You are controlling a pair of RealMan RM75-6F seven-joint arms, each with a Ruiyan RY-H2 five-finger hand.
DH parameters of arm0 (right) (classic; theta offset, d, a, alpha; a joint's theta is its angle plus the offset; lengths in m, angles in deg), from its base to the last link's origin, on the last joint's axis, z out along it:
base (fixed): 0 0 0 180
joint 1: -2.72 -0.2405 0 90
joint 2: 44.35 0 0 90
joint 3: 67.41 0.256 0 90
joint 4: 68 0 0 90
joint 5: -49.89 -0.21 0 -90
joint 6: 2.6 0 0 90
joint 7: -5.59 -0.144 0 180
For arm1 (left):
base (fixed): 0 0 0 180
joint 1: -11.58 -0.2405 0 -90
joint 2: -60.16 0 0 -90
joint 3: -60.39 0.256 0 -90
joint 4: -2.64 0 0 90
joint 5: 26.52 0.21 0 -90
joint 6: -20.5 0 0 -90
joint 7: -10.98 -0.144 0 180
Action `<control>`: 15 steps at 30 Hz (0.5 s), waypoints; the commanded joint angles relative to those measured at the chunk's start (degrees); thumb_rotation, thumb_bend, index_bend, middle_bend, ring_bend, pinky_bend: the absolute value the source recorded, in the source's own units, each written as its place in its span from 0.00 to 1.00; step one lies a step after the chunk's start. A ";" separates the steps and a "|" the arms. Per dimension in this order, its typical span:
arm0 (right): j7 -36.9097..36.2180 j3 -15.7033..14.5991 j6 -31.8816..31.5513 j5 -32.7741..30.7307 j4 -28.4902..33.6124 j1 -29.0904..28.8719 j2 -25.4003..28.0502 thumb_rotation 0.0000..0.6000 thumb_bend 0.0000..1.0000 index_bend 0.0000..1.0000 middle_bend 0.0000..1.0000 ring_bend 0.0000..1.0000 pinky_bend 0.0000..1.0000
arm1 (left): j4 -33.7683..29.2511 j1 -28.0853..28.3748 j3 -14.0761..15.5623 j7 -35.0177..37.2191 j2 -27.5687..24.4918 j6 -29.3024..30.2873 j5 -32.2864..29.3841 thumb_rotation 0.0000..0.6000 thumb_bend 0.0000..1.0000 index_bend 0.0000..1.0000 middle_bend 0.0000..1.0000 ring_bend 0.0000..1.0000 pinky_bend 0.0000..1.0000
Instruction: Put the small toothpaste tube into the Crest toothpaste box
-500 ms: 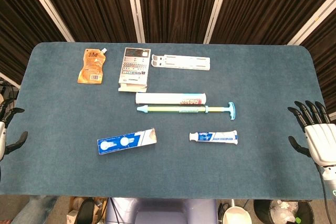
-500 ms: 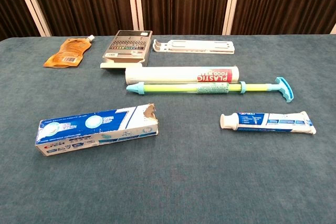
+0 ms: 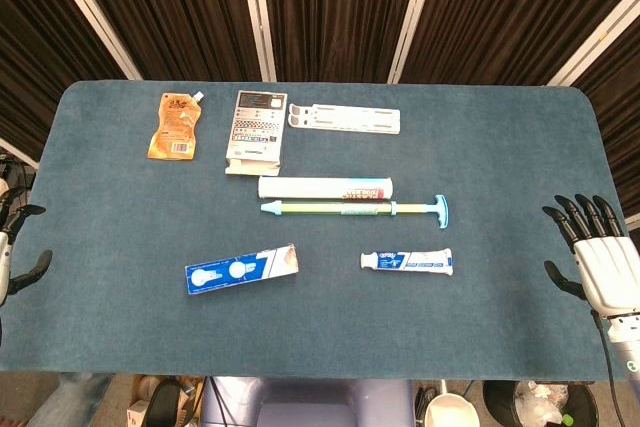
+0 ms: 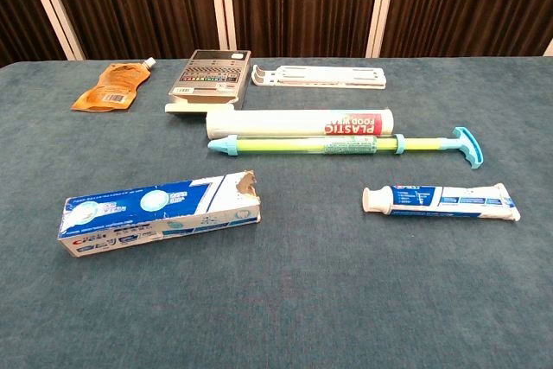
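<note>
The small toothpaste tube lies flat toward the table's front edge, right of the Crest toothpaste box, well apart from both. The right hand at the right edge and the left hand at the left edge hold nothing, fingers spread.

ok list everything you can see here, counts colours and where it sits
toothpaste tube: 1, white and blue, front right of centre, cap toward the box
Crest box: 1, blue and white, front left of centre, torn open end facing the tube
food wrap roll: 1, white, centre
syringe-like pump: 1, yellow-green with light blue ends, just in front of the roll
white plastic strip: 1, back centre
printed box: 1, grey-white, back, left of the strip
pouch: 1, orange, back left
table: 1, blue-grey cloth
left hand: 1, black, left edge, holding nothing
right hand: 1, black fingers, white back, right edge, fingers spread
</note>
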 commanded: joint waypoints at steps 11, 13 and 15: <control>0.55 -0.46 0.38 1.20 1.18 -0.16 1.50 1.00 0.31 0.18 0.12 0.05 0.03 | 0.11 -0.05 0.33 -0.93 1.56 0.37 -0.33 1.00 0.27 0.27 0.13 0.02 0.16; 0.99 -0.53 1.02 1.05 1.04 -0.40 1.51 1.00 0.31 0.18 0.12 0.05 0.03 | 0.14 -0.02 0.24 -1.40 1.59 0.49 -0.51 1.00 0.27 0.27 0.13 0.02 0.16; 1.24 -0.60 1.31 1.01 1.01 -0.51 1.40 1.00 0.31 0.18 0.12 0.05 0.03 | -0.02 -0.09 0.13 -1.24 1.70 0.71 -0.68 1.00 0.27 0.27 0.13 0.02 0.16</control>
